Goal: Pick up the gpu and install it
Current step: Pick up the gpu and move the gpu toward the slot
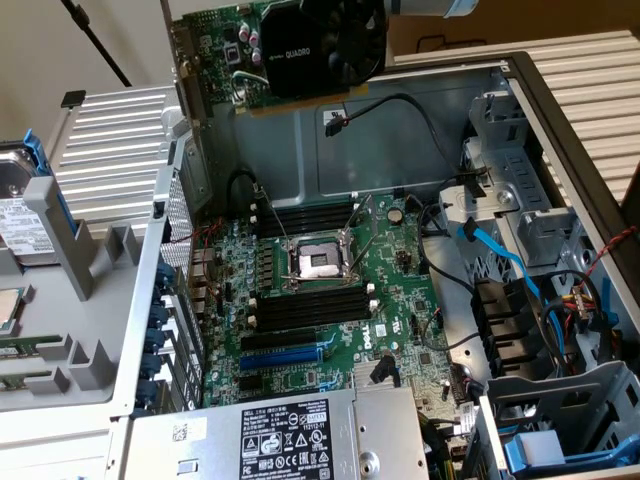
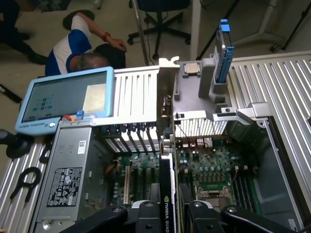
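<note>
The gpu (image 2: 167,191) edge-on between the fingers (image 2: 201,213), both tight against it, above the motherboard (image 2: 214,170).

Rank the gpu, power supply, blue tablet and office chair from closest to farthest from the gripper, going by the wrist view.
1. gpu: held between the fingers of the gripper.
2. power supply: right beside the card.
3. blue tablet: just beyond the power supply.
4. office chair: out on the floor, farthest.
</note>
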{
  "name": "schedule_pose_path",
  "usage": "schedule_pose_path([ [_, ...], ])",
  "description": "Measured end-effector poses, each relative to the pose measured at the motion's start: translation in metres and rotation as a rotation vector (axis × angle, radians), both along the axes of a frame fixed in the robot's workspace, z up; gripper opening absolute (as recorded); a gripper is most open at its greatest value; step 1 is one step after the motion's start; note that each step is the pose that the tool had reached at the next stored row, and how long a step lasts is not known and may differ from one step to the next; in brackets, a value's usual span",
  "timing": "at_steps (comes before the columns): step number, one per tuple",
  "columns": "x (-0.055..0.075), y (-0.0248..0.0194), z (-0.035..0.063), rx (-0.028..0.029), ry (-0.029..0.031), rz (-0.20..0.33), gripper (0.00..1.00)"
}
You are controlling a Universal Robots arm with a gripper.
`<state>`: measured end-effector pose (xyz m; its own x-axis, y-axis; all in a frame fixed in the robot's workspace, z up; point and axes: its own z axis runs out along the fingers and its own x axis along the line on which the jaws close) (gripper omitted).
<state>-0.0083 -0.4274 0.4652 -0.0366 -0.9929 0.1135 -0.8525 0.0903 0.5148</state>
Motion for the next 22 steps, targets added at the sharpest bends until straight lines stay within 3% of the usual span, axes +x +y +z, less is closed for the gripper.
schedule_pose_path([
  [3, 0.003, 0.0000, -0.0026, 0.0059, 0.0121, 0.000, 0.26],
  [6, 0.006, 0.0000, -0.0064, 0.0094, 0.0191, 0.000, 0.26],
  [22, 0.014, 0.0000, -0.0354, 0.0157, 0.0304, 0.000, 0.26],
])
